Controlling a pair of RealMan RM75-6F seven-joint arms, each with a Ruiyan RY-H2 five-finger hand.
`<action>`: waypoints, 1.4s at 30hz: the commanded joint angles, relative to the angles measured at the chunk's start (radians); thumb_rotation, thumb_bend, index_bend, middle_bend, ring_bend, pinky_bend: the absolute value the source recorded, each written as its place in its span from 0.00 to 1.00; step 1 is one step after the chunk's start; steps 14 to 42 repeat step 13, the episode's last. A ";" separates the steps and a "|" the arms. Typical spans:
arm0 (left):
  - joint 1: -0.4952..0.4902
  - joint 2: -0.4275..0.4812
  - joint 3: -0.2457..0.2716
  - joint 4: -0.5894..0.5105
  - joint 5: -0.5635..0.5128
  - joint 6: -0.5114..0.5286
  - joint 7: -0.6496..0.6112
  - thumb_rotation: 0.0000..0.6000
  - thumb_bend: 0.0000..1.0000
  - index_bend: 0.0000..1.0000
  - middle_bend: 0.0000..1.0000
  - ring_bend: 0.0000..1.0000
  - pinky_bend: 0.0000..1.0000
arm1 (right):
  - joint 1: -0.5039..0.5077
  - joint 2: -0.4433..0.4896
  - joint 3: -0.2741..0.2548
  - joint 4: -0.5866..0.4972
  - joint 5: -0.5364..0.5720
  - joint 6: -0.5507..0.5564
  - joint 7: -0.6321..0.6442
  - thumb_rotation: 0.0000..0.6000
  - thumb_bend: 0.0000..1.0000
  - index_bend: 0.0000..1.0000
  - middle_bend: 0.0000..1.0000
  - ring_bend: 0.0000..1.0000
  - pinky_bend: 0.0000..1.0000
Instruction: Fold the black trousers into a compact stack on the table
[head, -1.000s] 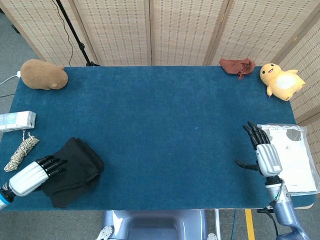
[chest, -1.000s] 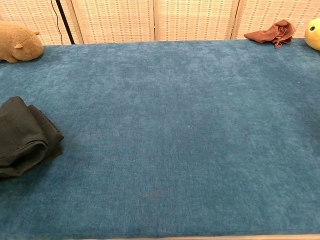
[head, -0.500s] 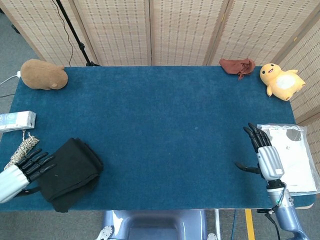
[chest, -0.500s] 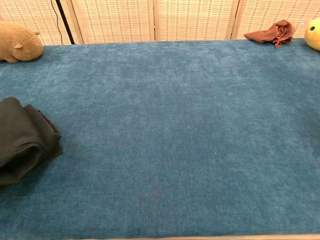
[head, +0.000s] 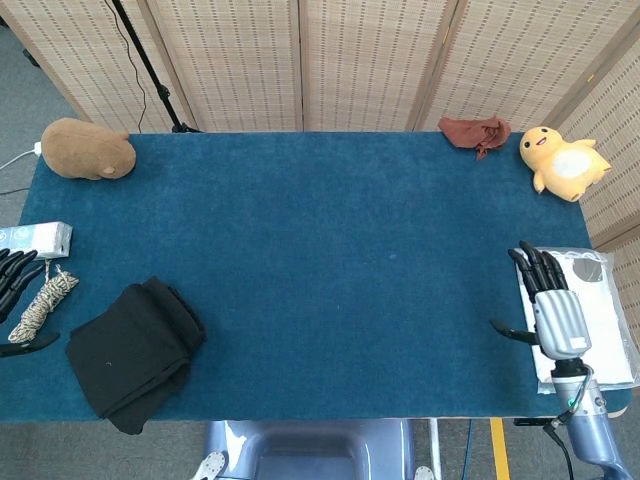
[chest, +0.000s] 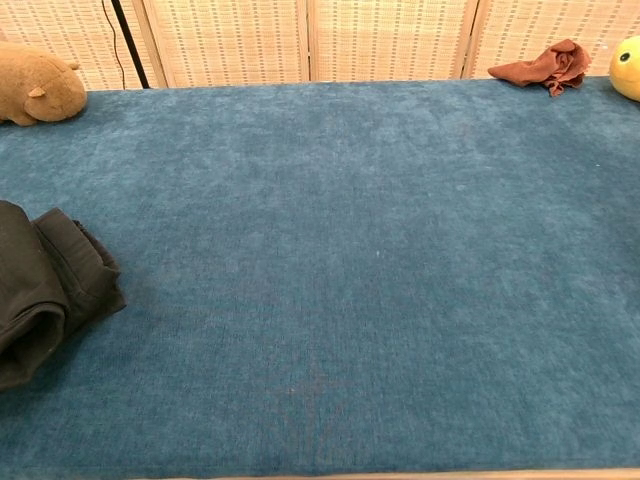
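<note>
1. Head view: left hand (head: 14, 285) has pulled off the black trousers (head: 132, 350), fingers apart, empty, now by counter (head: 330, 250) left edge.
2. Trousers sit folded, front-left corner.
3. Right hand (head: 550, 305) open, idle; fold looks done.
</note>
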 joint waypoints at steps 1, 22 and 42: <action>-0.051 0.088 -0.007 -0.365 -0.085 -0.346 0.126 0.86 0.03 0.00 0.00 0.00 0.00 | -0.002 -0.021 0.013 0.043 0.013 0.014 -0.052 1.00 0.00 0.00 0.00 0.00 0.00; -0.080 0.245 -0.093 -0.859 -0.267 -0.563 0.344 1.00 0.03 0.00 0.00 0.00 0.00 | -0.008 -0.046 0.027 0.063 0.039 0.024 -0.105 1.00 0.00 0.00 0.00 0.00 0.00; -0.080 0.245 -0.093 -0.859 -0.267 -0.563 0.344 1.00 0.03 0.00 0.00 0.00 0.00 | -0.008 -0.046 0.027 0.063 0.039 0.024 -0.105 1.00 0.00 0.00 0.00 0.00 0.00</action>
